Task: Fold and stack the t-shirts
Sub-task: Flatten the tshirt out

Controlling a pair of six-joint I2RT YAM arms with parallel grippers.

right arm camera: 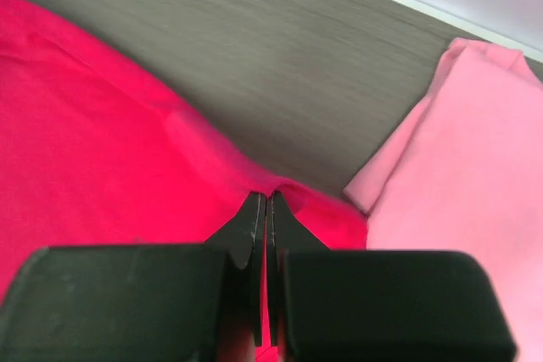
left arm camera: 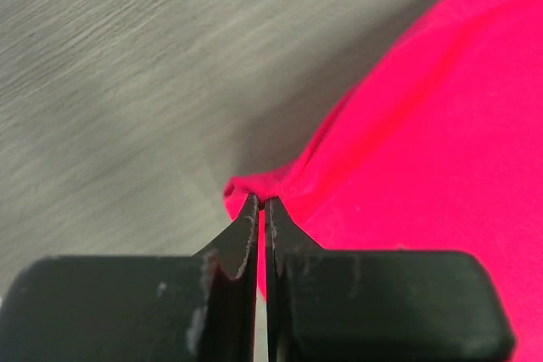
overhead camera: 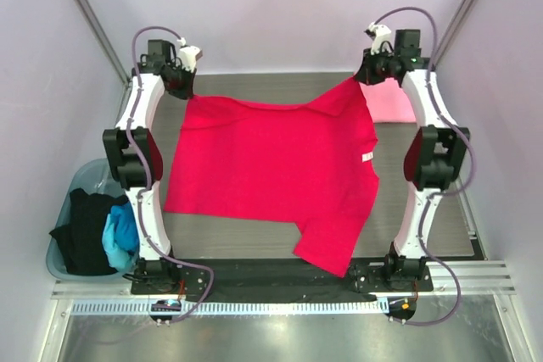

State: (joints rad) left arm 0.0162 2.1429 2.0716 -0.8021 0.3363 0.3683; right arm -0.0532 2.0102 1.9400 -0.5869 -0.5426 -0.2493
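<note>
The big red shirt (overhead camera: 271, 167) lies spread out flat in the middle of the grey bench (overhead camera: 254, 86). It fills most of the space between the two arms. One short sleeve sticks out at the near right and hangs over the dark strip at the near edge of the bench. A small white tag (overhead camera: 367, 157) shows on the right edge of the shirt.

The left fingers (left arm camera: 254, 209) are closed tight on the far left corner of the red shirt. A little bunch of red cloth pokes out between the tips. The cloth pulls up from the bench to that pinch.

The right fingers (right arm camera: 255, 209) are closed tight too. They pinch the far right corner of the red shirt, and that corner is lifted into a point.

The pink shirt (overhead camera: 389, 101) lies on the far right part of the bench, just beside the right fingers. It looks folded, with a doubled edge on its left side. In the right wrist view the red corner meets the near edge of the pink shirt.

A pale blue tub (overhead camera: 76, 177) sits off the bench at the near left, next to the left arm. A black shirt (overhead camera: 85, 226) and a bright blue shirt (overhead camera: 121, 233) are piled loose inside it.
</note>
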